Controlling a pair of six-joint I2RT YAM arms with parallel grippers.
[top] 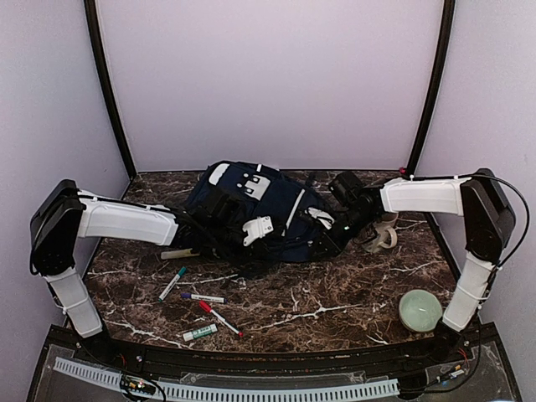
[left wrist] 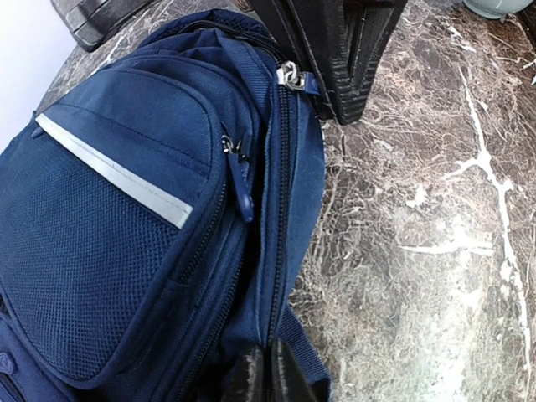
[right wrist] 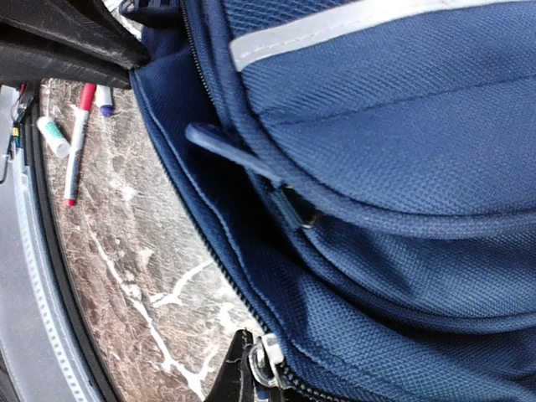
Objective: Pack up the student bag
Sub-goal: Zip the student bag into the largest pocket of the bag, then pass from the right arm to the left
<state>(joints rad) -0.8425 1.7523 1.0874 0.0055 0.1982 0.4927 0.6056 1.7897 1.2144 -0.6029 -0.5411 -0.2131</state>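
Overhead only: places the student bag (top: pixel 251 209) flat on the dark marble table (top: pixel 352 293), toward 12 o'clock from the table's middle, white patch (top: pixel 251 182) up. Dark marks on that patch, too small to read. Also overhead only: three markers (top: pixel 203 297) and a short white-and-green stick loose at 7 o'clock of the bag, labels too small to read, and a pale green bowl (top: pixel 420 310) at 4 o'clock near the right arm's base.

Reaches in from 9 o'clock with the left arm (top: pixel 126 222), forearm almost level, wrist at the bag's near edge. Comes in from 3 o'clock with the right arm (top: pixel 423 197), elbow high at the table's side, forearm level, wrist tipped down onto the bag's 4 o'clock corner.

From the right wrist alone: shows the right gripper (right wrist: pixel 255 377) at 6 o'clock of the frame, fingers closed on the metal zip tab (right wrist: pixel 266 356) of the main zip. Above it, a blue cord pull (right wrist: pixel 226 146) on a second zip. At 10 o'clock, two of the markers and the short stick on the marble.

From the left wrist alone: shows the left gripper (left wrist: pixel 266 381) at 6 o'clock, fingers pressed together on a fold of the bag beside the main zip. Runs that zip up to 12 o'clock, to the tab in the right gripper. Crosses the mesh front pocket with a grey reflective stripe (left wrist: pixel 117 172).
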